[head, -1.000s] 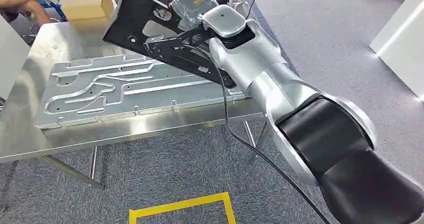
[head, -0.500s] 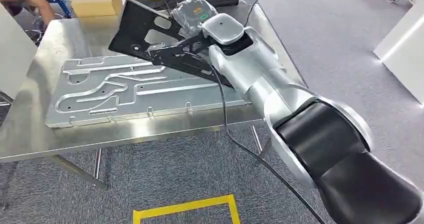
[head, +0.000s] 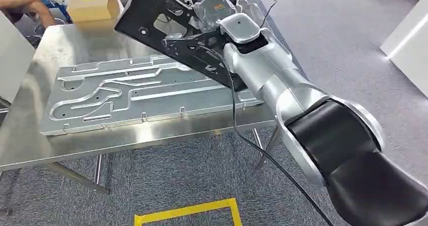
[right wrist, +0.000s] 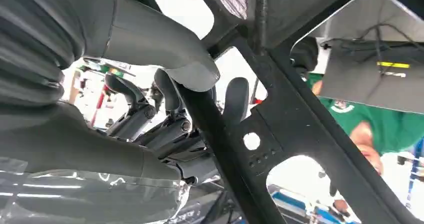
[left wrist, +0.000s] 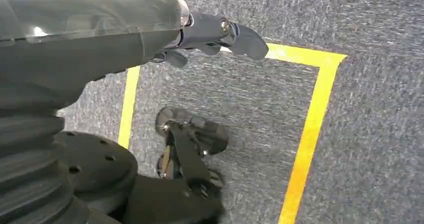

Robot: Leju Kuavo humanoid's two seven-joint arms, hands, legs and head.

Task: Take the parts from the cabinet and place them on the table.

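My right hand (head: 202,42) grips a flat black panel with cut-outs (head: 161,24), tilted above the steel table (head: 30,135) at its far right side. In the right wrist view the thumb and fingers (right wrist: 170,99) clamp a bar of the black panel (right wrist: 280,134). A large silver stamped metal plate (head: 136,92) lies flat on the table, under and to the left of the black panel. My left hand (left wrist: 210,34) hangs over the carpet with fingers loosely curled and nothing in it.
A cardboard box (head: 92,3) sits at the table's far edge, with a person seated at the far left (head: 20,1). The plastic-wrapped thing behind the panel is part of my right hand. Yellow floor tape (head: 186,211) marks the carpet before the table. A white cabinet (head: 409,29) stands right.
The camera view has shifted slightly. My right hand has shifted the black panel and turned it slightly over the table. The silver plate has not moved.
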